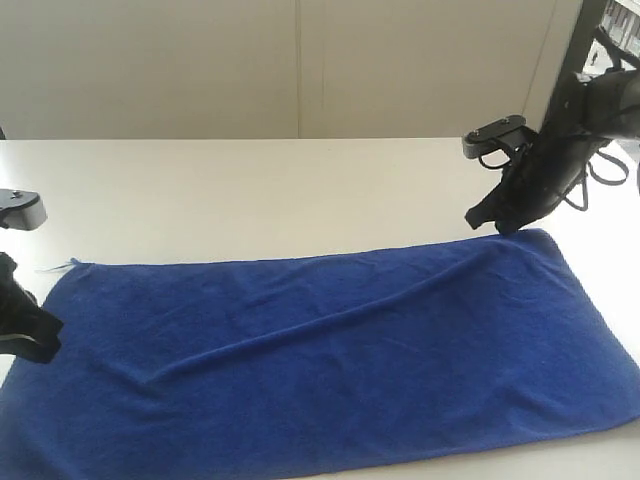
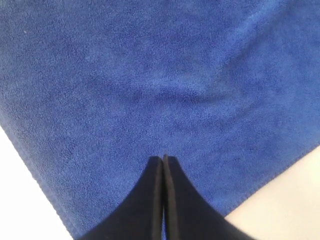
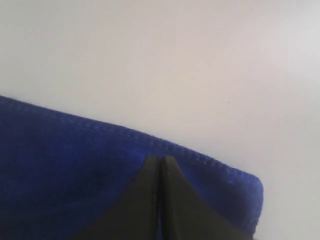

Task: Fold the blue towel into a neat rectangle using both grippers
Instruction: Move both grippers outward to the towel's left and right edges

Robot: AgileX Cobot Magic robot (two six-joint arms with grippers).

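The blue towel (image 1: 330, 360) lies spread flat on the white table (image 1: 250, 190) as a long rectangle, with a shallow diagonal crease across it. A thin loose thread (image 1: 58, 267) sticks out at its far left corner. My left gripper (image 1: 42, 342) hovers well up over the towel's left edge. In the left wrist view the gripper (image 2: 163, 157) is shut over the blue towel (image 2: 150, 75), with no cloth visible between the fingers. My right gripper (image 1: 500, 224) hangs at the far right corner. In the right wrist view the gripper (image 3: 159, 157) is shut above the blue towel's hemmed corner (image 3: 215, 167).
Bare white tabletop (image 3: 175, 65) stretches behind the towel to a pale wall (image 1: 300, 60). A dark window frame (image 1: 580, 40) stands at the back right behind the right arm. The towel's near edge runs close to the table's front.
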